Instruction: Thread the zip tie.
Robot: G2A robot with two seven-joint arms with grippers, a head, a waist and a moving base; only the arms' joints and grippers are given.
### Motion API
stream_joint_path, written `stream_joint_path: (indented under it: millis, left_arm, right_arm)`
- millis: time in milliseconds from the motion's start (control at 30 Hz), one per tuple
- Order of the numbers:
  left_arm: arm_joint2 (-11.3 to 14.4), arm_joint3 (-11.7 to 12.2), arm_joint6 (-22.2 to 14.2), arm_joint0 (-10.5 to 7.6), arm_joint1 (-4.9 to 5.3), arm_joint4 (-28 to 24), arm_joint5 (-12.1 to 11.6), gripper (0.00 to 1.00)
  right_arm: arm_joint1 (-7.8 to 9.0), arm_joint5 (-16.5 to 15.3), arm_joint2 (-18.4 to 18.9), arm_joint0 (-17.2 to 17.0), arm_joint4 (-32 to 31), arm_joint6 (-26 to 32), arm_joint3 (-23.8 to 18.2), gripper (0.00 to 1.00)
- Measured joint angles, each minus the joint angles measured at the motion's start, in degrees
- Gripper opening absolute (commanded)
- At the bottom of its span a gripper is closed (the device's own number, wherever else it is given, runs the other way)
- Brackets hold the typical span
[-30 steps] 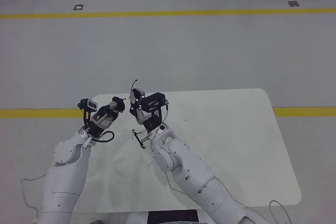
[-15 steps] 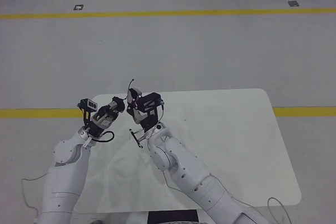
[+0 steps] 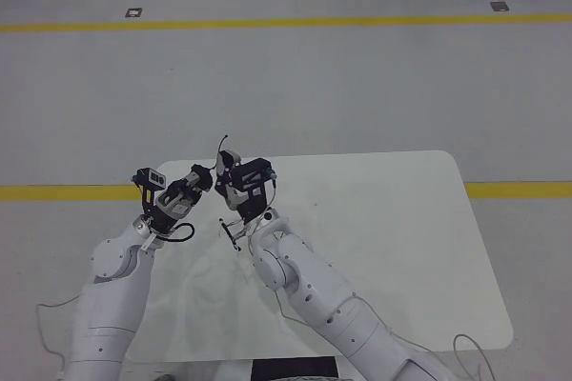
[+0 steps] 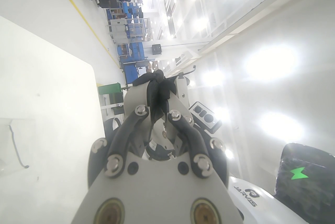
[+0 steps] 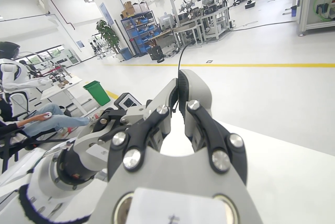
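Black zip tie (image 5: 180, 60) clamped in right pincer (image 5: 178, 86), left pincer (image 4: 157, 86) closed alongside

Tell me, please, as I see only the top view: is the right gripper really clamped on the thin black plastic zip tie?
Observer: Yes; in the right wrist view the right gripper is shut on the thin black plastic zip tie, whose strap sticks out beyond it.
Operator: And the left gripper?
Observer: In its wrist view the left gripper has its black pads pressed together; what they hold I cannot tell.
Operator: Anything lying loose?
Observer: A thin dark strand lies on the white table.
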Motion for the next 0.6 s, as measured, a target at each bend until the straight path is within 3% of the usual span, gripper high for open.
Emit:
stream_joint_path:
  millis: [600]
  left_arm:
    - [0.0, 0.0, 0.0, 0.0, 0.0, 0.0, 0.0, 0.0]
  right_arm:
    - [-0.49, -0.49, 0.4, -0.1, -0.55, 0.17, 0.25, 0.0]
